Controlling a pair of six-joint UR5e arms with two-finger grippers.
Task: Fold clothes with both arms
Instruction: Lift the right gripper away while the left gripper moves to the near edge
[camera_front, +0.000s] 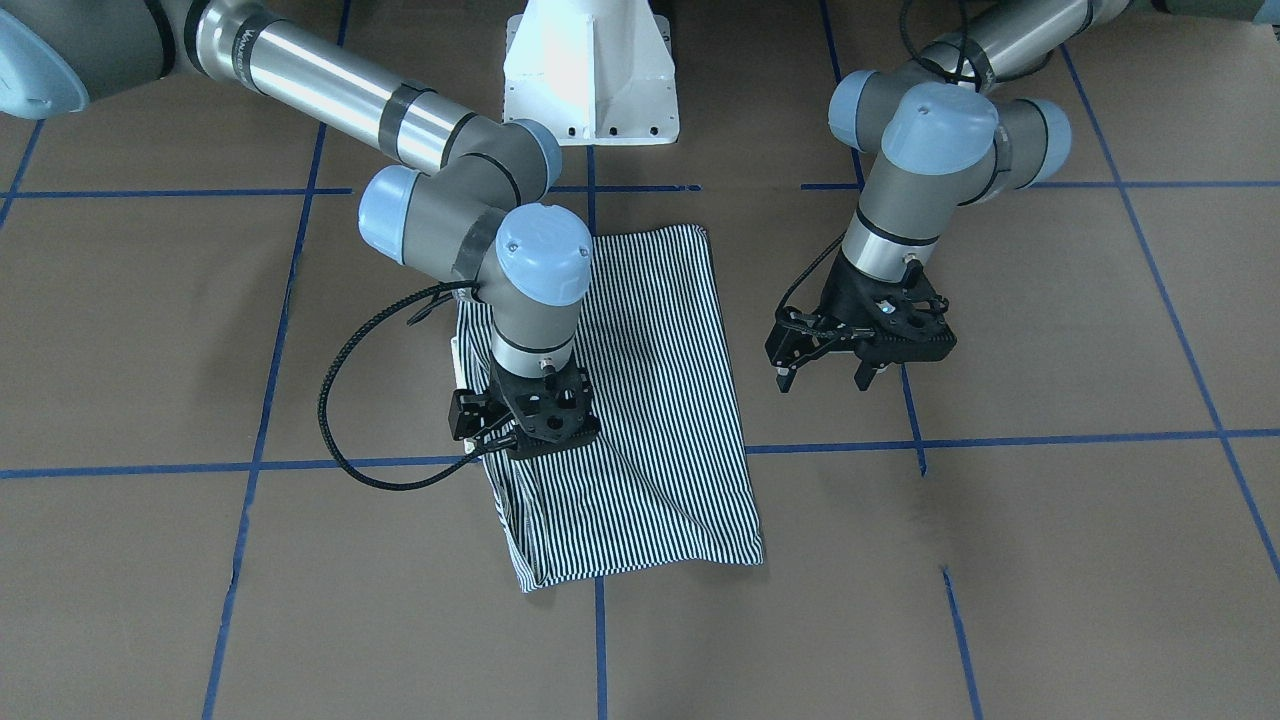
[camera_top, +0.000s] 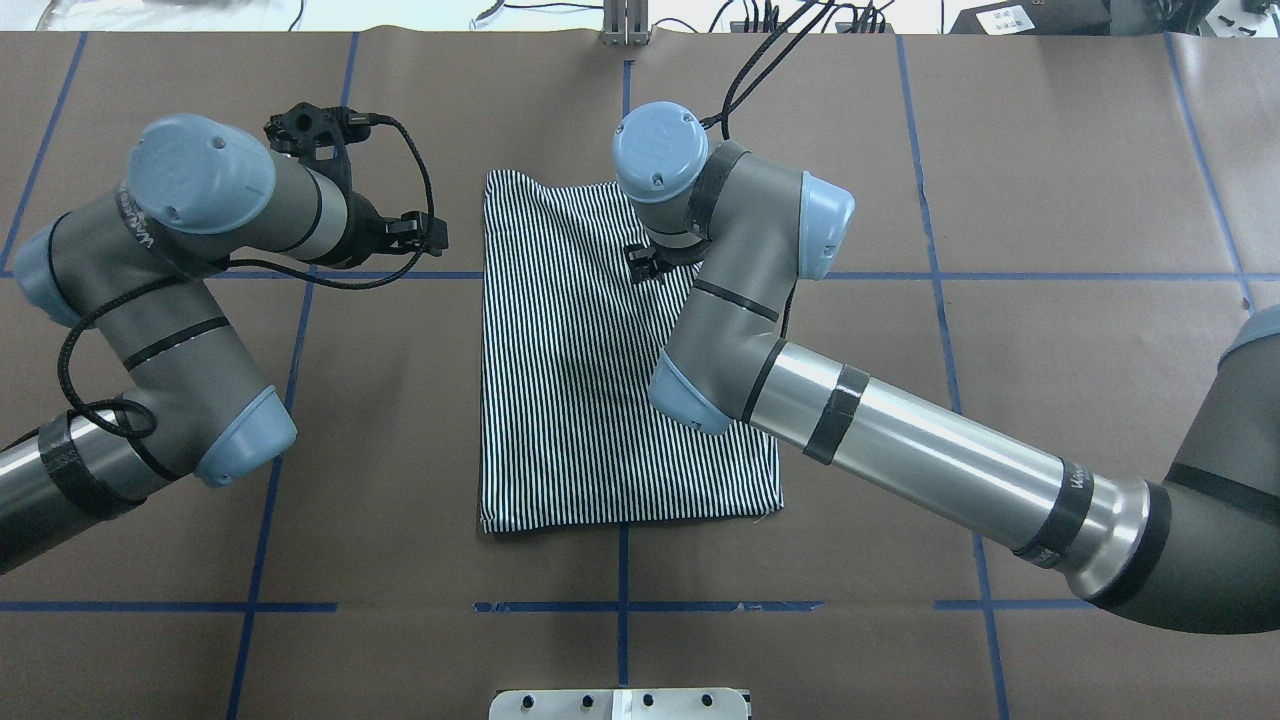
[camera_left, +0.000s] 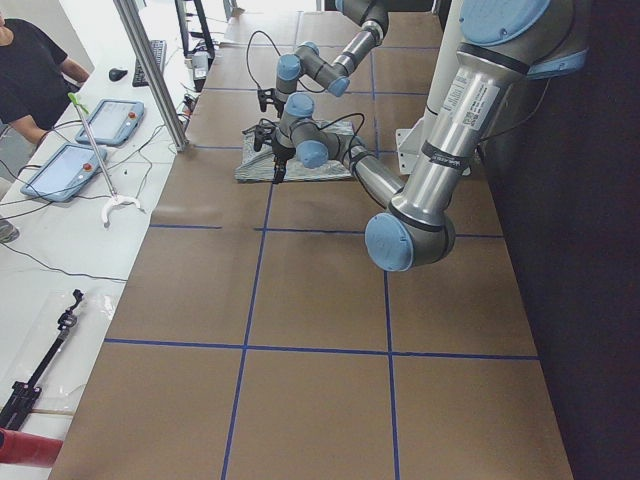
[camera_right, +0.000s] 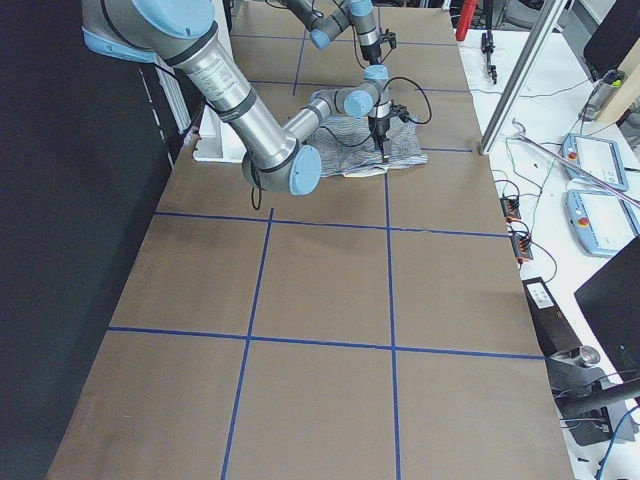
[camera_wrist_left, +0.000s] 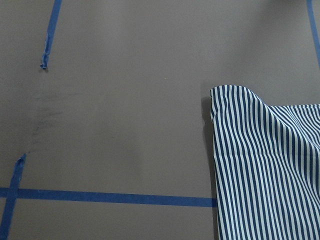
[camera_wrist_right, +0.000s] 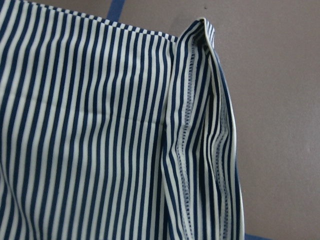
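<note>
You get only stripes and one stitched hem from the shirt (camera_front: 660, 400), folded into an oblong. The right gripper (camera_front: 525, 428) sits low over its edge on the robot's right; the wrist hides its fingertips, so you cannot tell whether it pinches cloth. Count one shirt, one left arm (camera_front: 930, 170), one right arm (camera_front: 470, 190). The left gripper (camera_front: 826, 378) hangs beside the shirt, clear of it, spread wide and empty. The shirt lies mid-table (camera_front: 1000, 560) before the white pedestal (camera_front: 590, 70), long axis and stripes running outward from the robot
</note>
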